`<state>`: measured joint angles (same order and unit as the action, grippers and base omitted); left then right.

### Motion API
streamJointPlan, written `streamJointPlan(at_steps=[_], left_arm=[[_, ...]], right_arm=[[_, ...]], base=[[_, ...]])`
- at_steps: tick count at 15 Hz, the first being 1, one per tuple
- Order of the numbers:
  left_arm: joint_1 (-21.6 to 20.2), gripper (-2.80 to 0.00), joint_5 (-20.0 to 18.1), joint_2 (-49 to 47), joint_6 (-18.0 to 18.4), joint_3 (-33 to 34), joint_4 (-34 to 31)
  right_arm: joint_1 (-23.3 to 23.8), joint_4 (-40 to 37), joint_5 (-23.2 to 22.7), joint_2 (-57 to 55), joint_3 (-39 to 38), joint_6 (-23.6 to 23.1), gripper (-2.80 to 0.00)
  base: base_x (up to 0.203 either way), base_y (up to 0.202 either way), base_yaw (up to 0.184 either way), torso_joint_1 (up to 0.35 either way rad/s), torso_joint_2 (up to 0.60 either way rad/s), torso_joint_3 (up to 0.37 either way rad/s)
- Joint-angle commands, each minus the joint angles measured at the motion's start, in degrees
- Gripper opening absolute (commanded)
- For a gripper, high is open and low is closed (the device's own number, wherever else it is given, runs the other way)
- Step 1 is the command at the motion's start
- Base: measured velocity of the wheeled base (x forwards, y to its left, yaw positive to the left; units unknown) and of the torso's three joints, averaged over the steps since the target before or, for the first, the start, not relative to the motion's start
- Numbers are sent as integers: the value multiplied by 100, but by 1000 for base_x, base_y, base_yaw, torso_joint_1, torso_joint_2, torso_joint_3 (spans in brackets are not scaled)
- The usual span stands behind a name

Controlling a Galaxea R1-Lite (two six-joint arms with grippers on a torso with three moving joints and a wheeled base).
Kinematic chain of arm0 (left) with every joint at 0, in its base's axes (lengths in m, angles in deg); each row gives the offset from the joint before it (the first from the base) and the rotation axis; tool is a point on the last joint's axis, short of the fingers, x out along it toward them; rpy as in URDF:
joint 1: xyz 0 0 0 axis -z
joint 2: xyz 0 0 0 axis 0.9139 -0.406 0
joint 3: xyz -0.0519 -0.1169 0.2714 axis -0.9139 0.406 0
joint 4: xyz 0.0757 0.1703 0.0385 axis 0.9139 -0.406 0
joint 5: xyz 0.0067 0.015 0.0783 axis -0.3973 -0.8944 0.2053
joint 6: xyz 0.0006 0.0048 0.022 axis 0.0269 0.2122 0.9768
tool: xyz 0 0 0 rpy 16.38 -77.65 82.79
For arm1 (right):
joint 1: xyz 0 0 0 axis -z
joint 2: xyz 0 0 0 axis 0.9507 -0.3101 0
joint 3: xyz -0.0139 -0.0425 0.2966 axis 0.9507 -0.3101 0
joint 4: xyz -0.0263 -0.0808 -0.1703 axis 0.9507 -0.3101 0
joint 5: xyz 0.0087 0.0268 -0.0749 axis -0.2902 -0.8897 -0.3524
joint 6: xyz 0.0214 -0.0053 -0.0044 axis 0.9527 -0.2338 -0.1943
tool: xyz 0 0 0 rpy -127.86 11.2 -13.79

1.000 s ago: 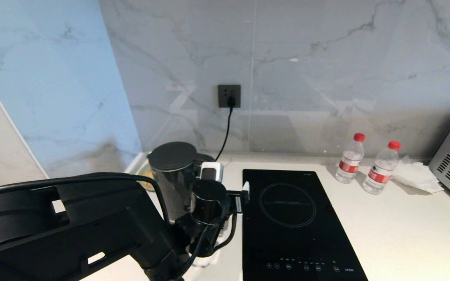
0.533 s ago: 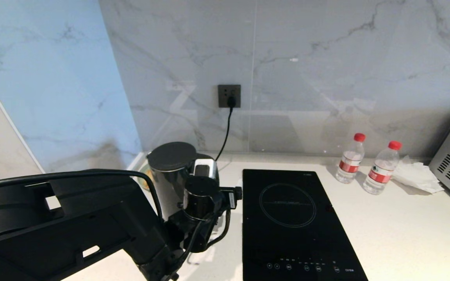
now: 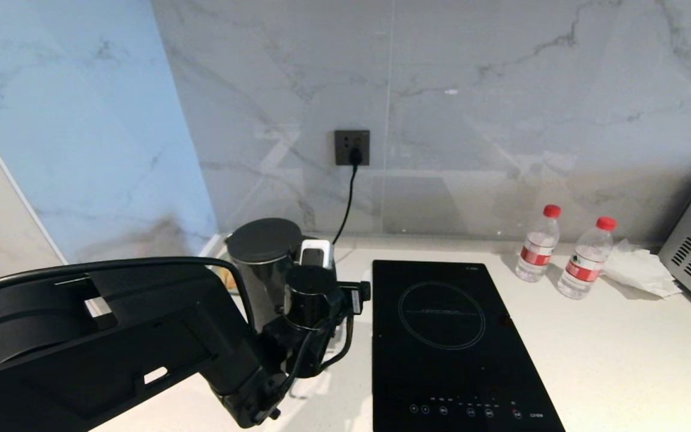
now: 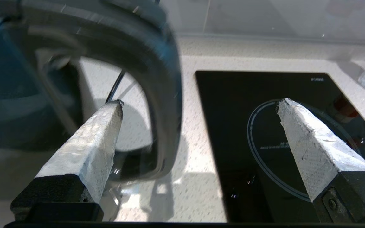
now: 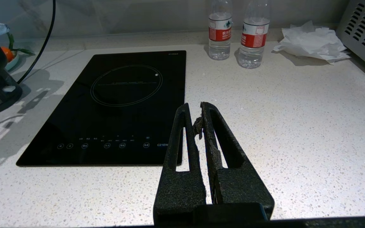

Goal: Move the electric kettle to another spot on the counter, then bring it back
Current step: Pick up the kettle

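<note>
Glossy black, the electric kettle [image 3: 264, 264] stands upright at the back left of the white speckled worktop [image 3: 621, 360], at about nine o'clock from the induction hob [image 3: 453, 336], with a flat matte lid on top. The head view shows its lid and upper body and the left arm's wrist pressed close against its hob-facing side, hiding the handle. Only the left wrist view shows the handle [image 4: 166, 95], a thick black loop, blurred, standing between the fingers of the left claw [image 4: 198, 106]. Those foil-wrapped fingers [image 4: 97, 136] are spread wide and grip nothing. The right wrist view alone shows the right claw [image 5: 195, 110], fingers pressed together, empty, hovering over bare worktop beside the hob.
</note>
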<state>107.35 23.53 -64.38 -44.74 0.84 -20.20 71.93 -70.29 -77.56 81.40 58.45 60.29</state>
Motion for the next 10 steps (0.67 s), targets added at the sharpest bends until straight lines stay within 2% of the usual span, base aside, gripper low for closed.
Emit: streamJointPlan(at_steps=[1, 10], left_arm=[[-21, 0, 18, -128, 17, -186, 31], [-113, 0, 12, -268, 220, -671, -13]], right_arm=[[0, 4, -1, 11, 0, 3, -280], [0, 4, -1, 11, 0, 3, -280]], base=[[0, 0, 0, 0, 0, 0], [0, 0, 0, 0, 0, 0]])
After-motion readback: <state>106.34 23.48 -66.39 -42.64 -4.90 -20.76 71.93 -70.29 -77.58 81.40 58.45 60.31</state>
